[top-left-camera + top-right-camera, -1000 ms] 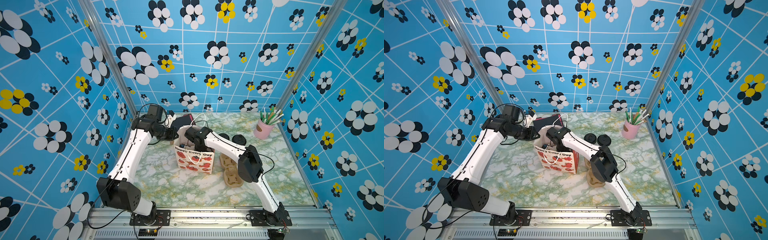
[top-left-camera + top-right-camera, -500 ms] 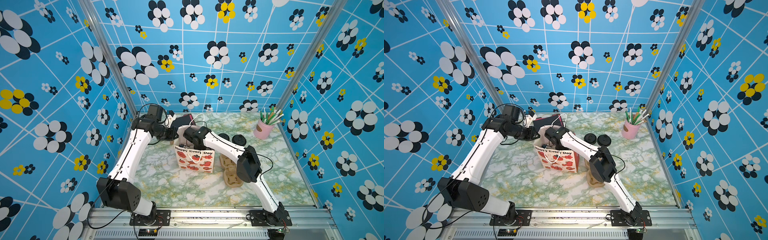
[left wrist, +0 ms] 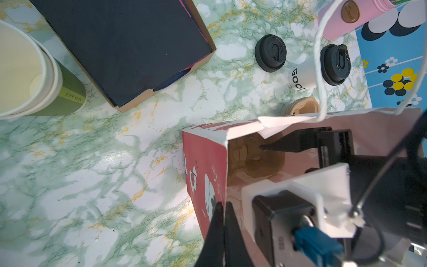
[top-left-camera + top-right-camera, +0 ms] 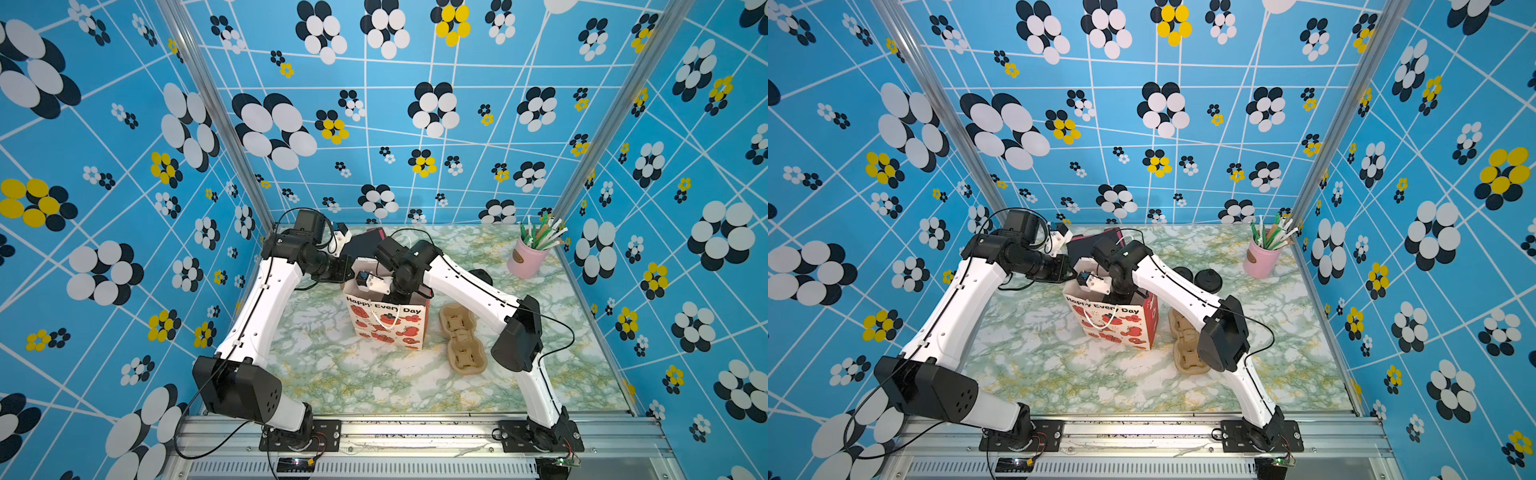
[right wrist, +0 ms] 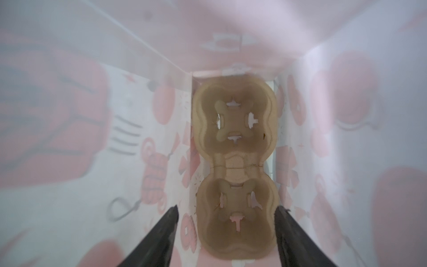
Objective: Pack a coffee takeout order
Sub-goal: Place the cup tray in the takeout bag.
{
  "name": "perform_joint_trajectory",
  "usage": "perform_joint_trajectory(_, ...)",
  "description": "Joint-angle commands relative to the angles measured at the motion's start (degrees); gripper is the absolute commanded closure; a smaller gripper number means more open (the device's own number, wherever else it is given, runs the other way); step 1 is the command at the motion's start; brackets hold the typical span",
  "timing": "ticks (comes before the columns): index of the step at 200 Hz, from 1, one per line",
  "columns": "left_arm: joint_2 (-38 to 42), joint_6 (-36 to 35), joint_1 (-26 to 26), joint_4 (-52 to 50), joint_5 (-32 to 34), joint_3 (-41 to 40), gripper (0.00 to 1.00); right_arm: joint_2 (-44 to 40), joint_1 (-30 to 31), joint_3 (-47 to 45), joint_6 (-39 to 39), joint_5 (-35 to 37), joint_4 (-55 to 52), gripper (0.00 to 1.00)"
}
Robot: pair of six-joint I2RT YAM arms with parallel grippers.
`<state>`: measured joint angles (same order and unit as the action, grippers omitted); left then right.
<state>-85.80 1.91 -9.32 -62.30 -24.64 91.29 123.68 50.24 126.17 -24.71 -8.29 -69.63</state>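
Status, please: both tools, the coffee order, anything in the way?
Left tool shut, pinching the bag rim. Right tool open inside the bag, over a cup tray on its floor. White cup, lid on, and black napkins out on the table. Nothing blocking.

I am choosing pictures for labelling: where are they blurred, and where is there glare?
Right wrist view: the bag is blurred near the lens; the cup carrier at the bottom is sharper. Left wrist view: the table is sharp, with glare patches; the blue plug is blurred. Both top views: sharp, evenly lit.
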Motion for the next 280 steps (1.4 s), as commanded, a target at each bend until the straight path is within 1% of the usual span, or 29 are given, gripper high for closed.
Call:
perform_joint_trajectory(1,0.8,-1.1,0.6,-2.9,1.2,1.7,1.00,-3.6,0.4,1.1,0.8,-3.2,1.8,0.28)
perform_joint_trajectory(53,1.5,-1.2,0.5,-3.9,1.3,1.5,1.00,-9.5,0.4,-2.2,1.9,-3.3,8.3,0.18)
perform_joint_trajectory(83,2.3,-1.0,0.4,-4.1,1.1,1.2,1.00,-13.6,0.3,-5.3,3.7,-3.5,14.0,0.12)
perform_joint_trajectory(88,2.4,-1.0,0.4,-4.1,1.1,1.2,1.00,-14.3,0.4,-5.8,4.1,-3.6,15.0,0.09)
perform_joint_trajectory(101,2.7,-1.0,0.4,-4.4,1.1,1.2,1.00,-16.5,0.3,-7.5,5.0,-3.7,18.1,0.08)
perform_joint_trajectory(108,2.8,-0.9,0.4,-4.4,1.2,1.2,1.00,-17.7,0.3,-8.5,5.7,-3.7,19.9,0.05)
perform_joint_trajectory(121,3.0,-0.9,0.3,-4.6,1.3,1.0,1.00,-20.2,0.3,-10.5,6.8,-3.7,23.2,0.01)
perform_joint_trajectory(158,3.6,-0.6,0.3,-4.8,1.7,0.5,1.00,-27.5,0.0,-15.8,10.0,-3.7,31.3,0.01)
perform_joint_trajectory(204,4.0,0.0,0.3,-4.7,2.2,0.0,1.00,-36.3,-2.2,-22.1,15.1,-0.5,37.2,0.01)
perform_joint_trajectory(224,4.0,0.2,0.2,-4.5,2.2,-0.2,1.00,-39.4,-4.3,-24.6,17.1,2.1,37.0,0.01)
perform_joint_trajectory(259,3.9,0.4,0.3,-4.4,2.3,-0.1,1.00,-43.0,-8.6,-28.6,19.5,7.3,33.1,0.01)
perform_joint_trajectory(280,3.7,0.5,0.3,-4.3,2.3,0.0,0.94,-44.3,-11.3,-30.8,20.8,9.8,30.3,0.01)
